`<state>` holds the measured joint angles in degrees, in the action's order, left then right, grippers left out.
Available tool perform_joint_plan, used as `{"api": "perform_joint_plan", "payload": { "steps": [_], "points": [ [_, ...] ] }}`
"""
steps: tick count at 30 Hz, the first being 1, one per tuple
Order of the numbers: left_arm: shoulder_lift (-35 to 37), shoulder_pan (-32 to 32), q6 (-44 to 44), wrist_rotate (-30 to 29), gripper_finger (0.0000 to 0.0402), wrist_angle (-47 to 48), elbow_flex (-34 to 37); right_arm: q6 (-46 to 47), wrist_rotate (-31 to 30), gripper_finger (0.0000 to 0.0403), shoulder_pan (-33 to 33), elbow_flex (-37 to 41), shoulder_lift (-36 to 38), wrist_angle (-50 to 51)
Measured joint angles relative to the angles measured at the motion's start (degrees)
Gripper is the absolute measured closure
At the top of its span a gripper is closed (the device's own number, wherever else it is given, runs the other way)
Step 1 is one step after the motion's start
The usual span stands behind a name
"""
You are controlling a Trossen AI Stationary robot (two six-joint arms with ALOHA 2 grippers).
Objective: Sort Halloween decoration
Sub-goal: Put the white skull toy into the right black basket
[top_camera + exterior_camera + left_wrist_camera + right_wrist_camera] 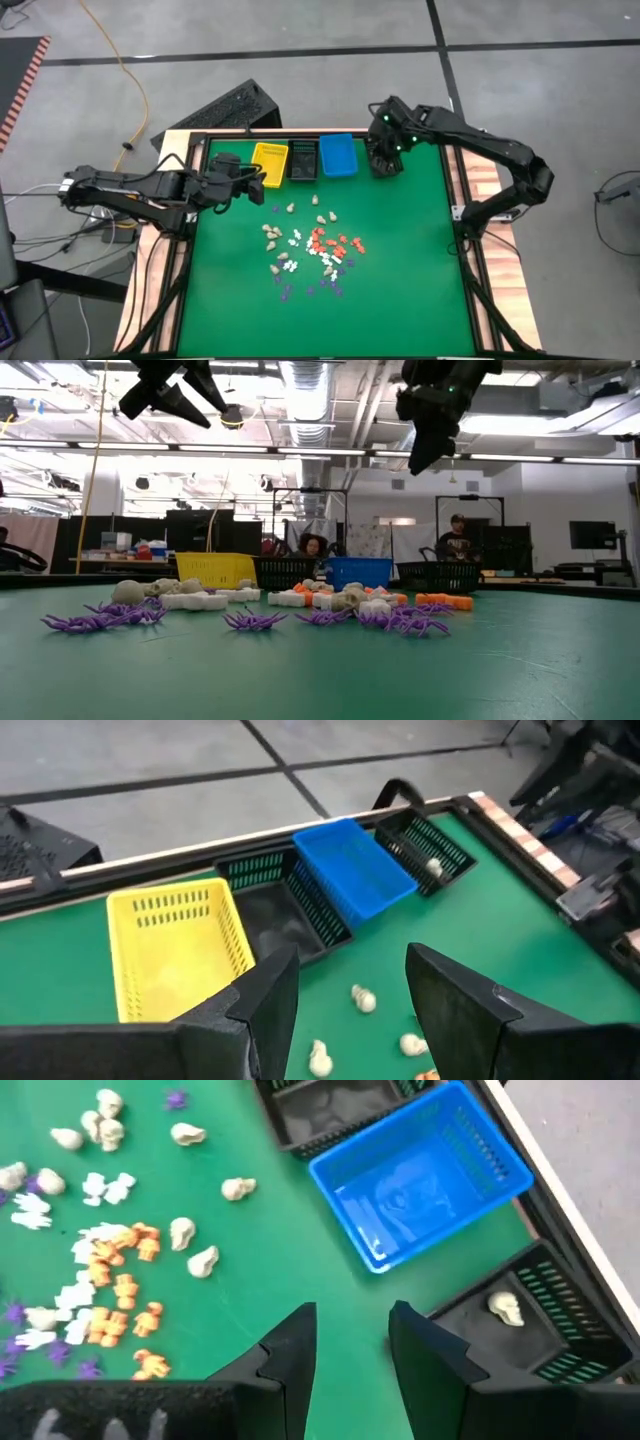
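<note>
One camera hangs high up and looks straight down on the whole green table, with the blue bin near the far edge. Another sits low at table height and looks flat across to the blue bin and the room behind it. Each arm also has a close camera; both look down at the blue bin from opposite sides.

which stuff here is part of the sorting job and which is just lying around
Job: Halloween pieces; yellow bin; blue bin; black bins, one holding a cream skull.
Lying about: yellow cable on the floor; dark crate behind the table.
</note>
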<state>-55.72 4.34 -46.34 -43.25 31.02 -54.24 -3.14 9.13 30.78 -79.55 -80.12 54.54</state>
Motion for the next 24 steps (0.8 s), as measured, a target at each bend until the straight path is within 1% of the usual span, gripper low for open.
{"api": "perform_joint_plan", "payload": {
  "steps": [6,10,12,15,18,21,24],
  "points": [
    [-0.1,0.0,0.0,0.6,0.0226,0.0,0.0,1.6,-2.8,0.0249,-4.1,0.3,3.4,0.5],
    [-0.2,0.0,0.0,0.8,0.0226,0.1,0.0,1.7,-3.0,0.0249,-5.7,0.3,6.7,1.6],
    [-0.1,0.0,0.0,0.8,0.0226,0.2,0.0,1.8,-3.0,0.0249,-6.9,0.3,8.1,3.7],
    [-0.4,0.0,0.0,0.8,0.0226,0.3,0.0,1.8,-3.0,0.0249,-9.4,0.7,8.6,10.0],
    [-0.9,0.0,0.0,1.6,0.0226,0.5,0.0,3.9,-1.5,0.0249,-13.1,4.6,8.7,11.8],
    [-1.7,0.0,0.7,3.1,0.0226,0.6,0.0,8.6,0.5,0.0249,-17.5,10.4,9.4,7.6],
    [-2.1,0.0,0.9,4.3,0.0226,0.3,0.0,13.9,1.3,0.0249,-22.4,16.7,9.9,0.7]
  ]
}}
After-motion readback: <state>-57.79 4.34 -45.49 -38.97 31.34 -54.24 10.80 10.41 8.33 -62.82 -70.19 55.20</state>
